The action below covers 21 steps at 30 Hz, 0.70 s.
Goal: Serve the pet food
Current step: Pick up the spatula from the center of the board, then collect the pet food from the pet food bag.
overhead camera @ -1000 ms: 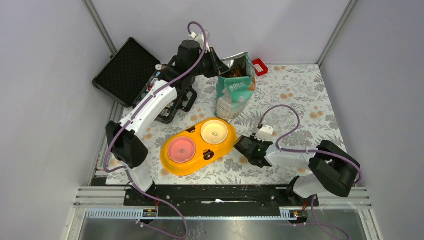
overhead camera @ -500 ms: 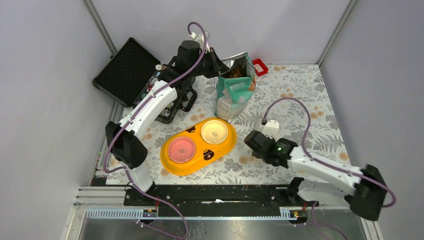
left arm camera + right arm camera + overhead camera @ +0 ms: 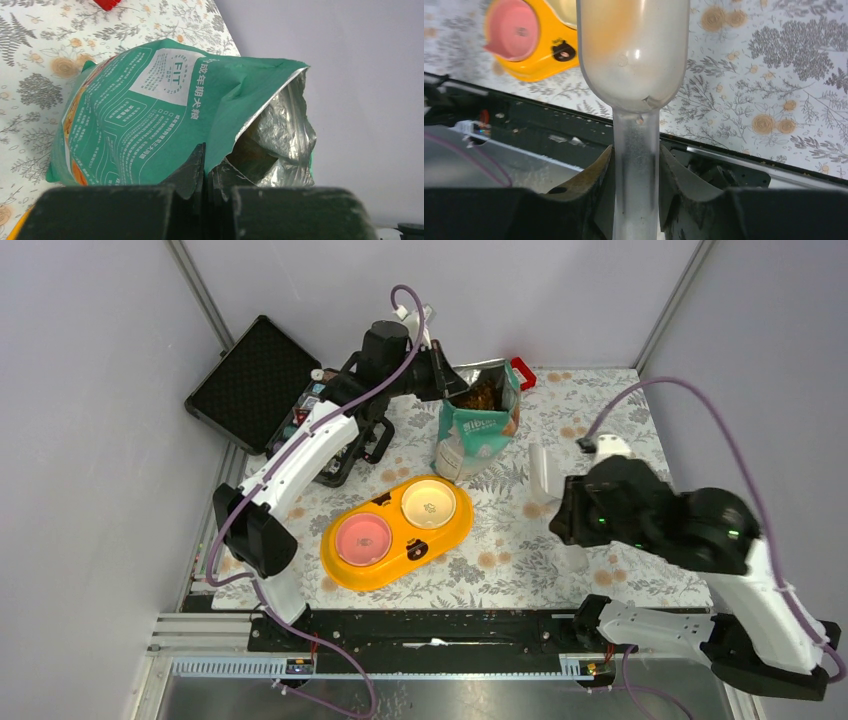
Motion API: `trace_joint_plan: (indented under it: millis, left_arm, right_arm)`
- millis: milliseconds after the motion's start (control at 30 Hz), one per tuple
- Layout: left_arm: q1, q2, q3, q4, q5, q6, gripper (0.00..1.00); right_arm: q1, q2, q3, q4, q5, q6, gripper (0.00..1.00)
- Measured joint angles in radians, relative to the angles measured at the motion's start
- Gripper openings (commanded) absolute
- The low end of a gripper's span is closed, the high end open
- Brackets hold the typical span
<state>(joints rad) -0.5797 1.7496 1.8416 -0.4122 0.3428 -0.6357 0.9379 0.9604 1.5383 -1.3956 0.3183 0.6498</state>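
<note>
The left claw (image 3: 204, 162) is clenched on the rim of the pouch (image 3: 145, 125), with the pet food (image 3: 482, 396) inside it. The right claw (image 3: 636, 165) grasps the handle of an empty scoop (image 3: 633, 55). A hard push from the scoop could pull the rim free and spill food onto the tabletop (image 3: 600, 410).

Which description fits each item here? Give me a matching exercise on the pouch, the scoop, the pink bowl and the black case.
Things:
1. pet food pouch
2. clear scoop
3. pink bowl
4. black case

Descriptions:
A. handle held in the right gripper
B. set in the orange feeder
C. open rim pinched by the left gripper
D. lying open at the far left

Pairs: 1-C, 2-A, 3-B, 4-D
</note>
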Motion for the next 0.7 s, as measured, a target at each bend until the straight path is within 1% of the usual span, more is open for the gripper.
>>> trace_joint_plan:
  millis: [133, 233, 300, 433, 600, 700]
  left_arm:
    - [-0.027, 0.030, 0.062, -0.049, 0.027, 0.020, 0.00]
    - [-0.064, 0.061, 0.115, -0.087, 0.041, 0.043, 0.00]
    - [-0.094, 0.072, 0.136, -0.110, 0.055, 0.057, 0.00]
    - [-0.142, 0.081, 0.166, -0.156, 0.093, 0.079, 0.00]
    - [-0.197, 0.085, 0.195, -0.237, 0.133, 0.099, 0.00]
    - [-0.215, 0.085, 0.200, -0.244, 0.134, 0.107, 0.00]
  right_arm:
    - [0.000, 0.000, 0.212, -0.091, -0.026, -0.018, 0.00]
    - [0.000, -0.008, 0.341, -0.113, -0.045, -0.028, 0.00]
    - [0.000, -0.007, 0.397, -0.113, -0.072, -0.040, 0.00]
    - [0.000, 0.019, 0.437, -0.113, -0.154, -0.063, 0.00]
    - [0.000, 0.110, 0.439, -0.113, -0.203, -0.060, 0.00]
    - [0.000, 0.137, 0.418, -0.111, -0.223, -0.030, 0.00]
